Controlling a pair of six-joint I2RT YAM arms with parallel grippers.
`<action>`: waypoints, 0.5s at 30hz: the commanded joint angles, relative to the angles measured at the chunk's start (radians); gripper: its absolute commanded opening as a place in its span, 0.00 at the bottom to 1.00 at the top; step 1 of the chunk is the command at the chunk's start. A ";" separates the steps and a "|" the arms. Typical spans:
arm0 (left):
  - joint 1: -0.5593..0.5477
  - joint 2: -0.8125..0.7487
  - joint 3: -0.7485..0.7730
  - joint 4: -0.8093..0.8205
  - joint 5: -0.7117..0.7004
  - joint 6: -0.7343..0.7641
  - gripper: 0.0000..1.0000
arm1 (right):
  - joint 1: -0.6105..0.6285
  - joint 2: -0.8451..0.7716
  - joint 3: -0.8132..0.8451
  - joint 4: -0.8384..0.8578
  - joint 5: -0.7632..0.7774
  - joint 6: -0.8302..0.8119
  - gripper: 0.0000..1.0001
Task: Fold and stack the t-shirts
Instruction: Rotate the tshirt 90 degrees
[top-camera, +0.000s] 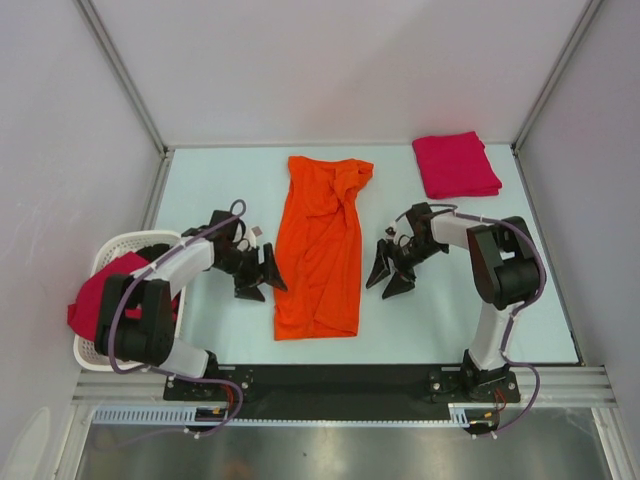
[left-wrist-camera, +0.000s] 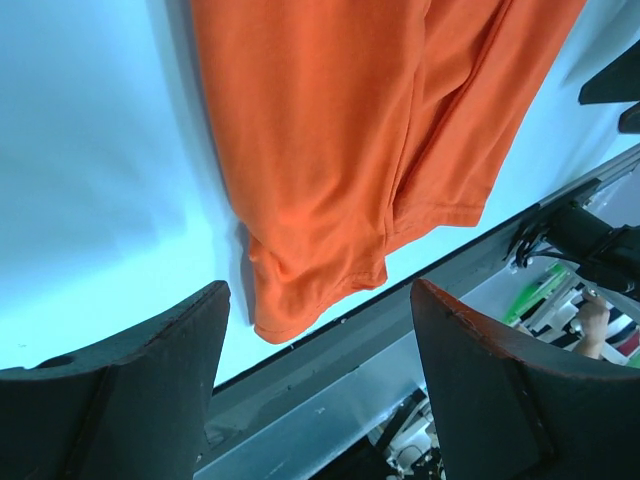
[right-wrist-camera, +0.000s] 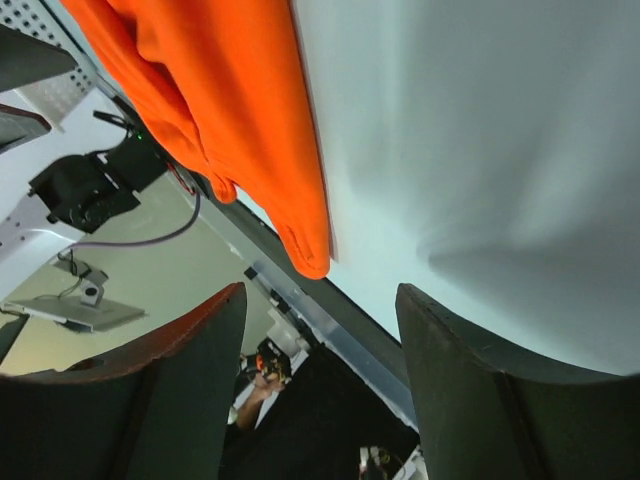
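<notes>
The pale blue-white worktop (top-camera: 220, 190) fills the space between grey side walls, with the two arms bolted at its near edge. Down its middle lies the bright orange cotton t-shirt (top-camera: 322, 250), folded lengthways into a long strip that runs from the far part of the worktop towards the near edge. Its far end is rumpled and bunched to the right, and its near end lies flat and squared. The left wrist view shows the shirt's layered near corner (left-wrist-camera: 340, 150) close to the edge of the worktop, and the right wrist view shows its other near corner (right-wrist-camera: 200, 90). At the left edge stands the white slatted plastic basket (top-camera: 126, 241), with a loose crimson-pink t-shirt (top-camera: 95, 300) heaped in it and spilling over its outer rim. In the far right corner a second crimson-pink t-shirt (top-camera: 456, 165) lies folded into a neat rectangle, well apart from the orange one. The left gripper (top-camera: 262, 280) sits low, just beside the orange shirt's left edge. Its dark jaws are spread with nothing between them, as its own camera (left-wrist-camera: 318, 300) confirms. The right gripper (top-camera: 390, 275) sits just beside the shirt's right edge, jaws likewise parted and holding nothing (right-wrist-camera: 320, 295). Whether either gripper touches the cloth cannot be told.
</notes>
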 joint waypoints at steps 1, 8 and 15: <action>-0.006 -0.058 -0.049 -0.018 -0.020 0.040 0.79 | 0.046 0.043 -0.019 -0.058 -0.055 -0.058 0.66; -0.022 -0.107 -0.069 -0.052 -0.033 0.040 0.80 | 0.121 0.150 0.018 -0.078 -0.064 -0.065 0.68; -0.028 -0.130 -0.049 -0.044 -0.015 0.009 0.80 | 0.202 0.187 0.065 -0.023 -0.030 -0.004 0.64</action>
